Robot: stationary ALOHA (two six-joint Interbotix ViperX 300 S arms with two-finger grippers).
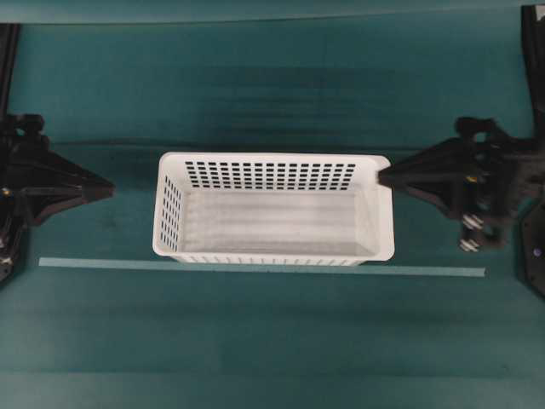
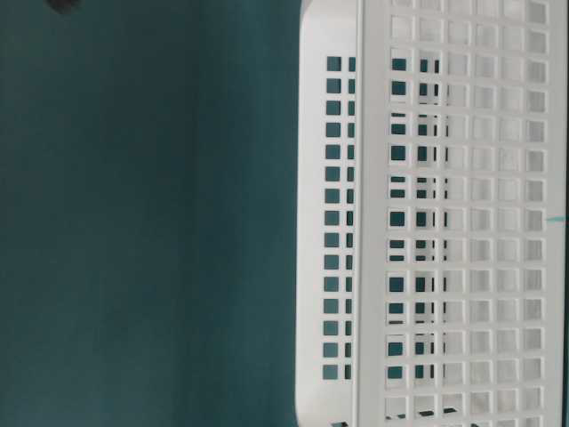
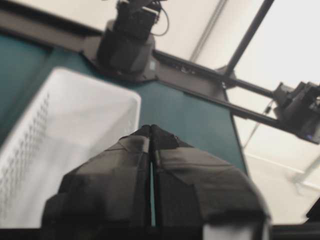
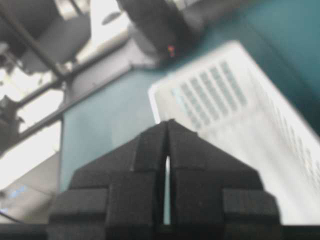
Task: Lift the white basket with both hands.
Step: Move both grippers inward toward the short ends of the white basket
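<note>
Approach step: both grippers, left (image 1: 109, 189) and right (image 1: 382, 177), pinched together, holding nothing; basket (image 1: 272, 254) between, ungripped. Next: open 2 jaws, straddle end rims.

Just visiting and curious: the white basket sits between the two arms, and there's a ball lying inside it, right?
Not quite. The white basket does sit between the two arms, but nothing lies inside it: the overhead exterior view shows only its bare floor.
</note>
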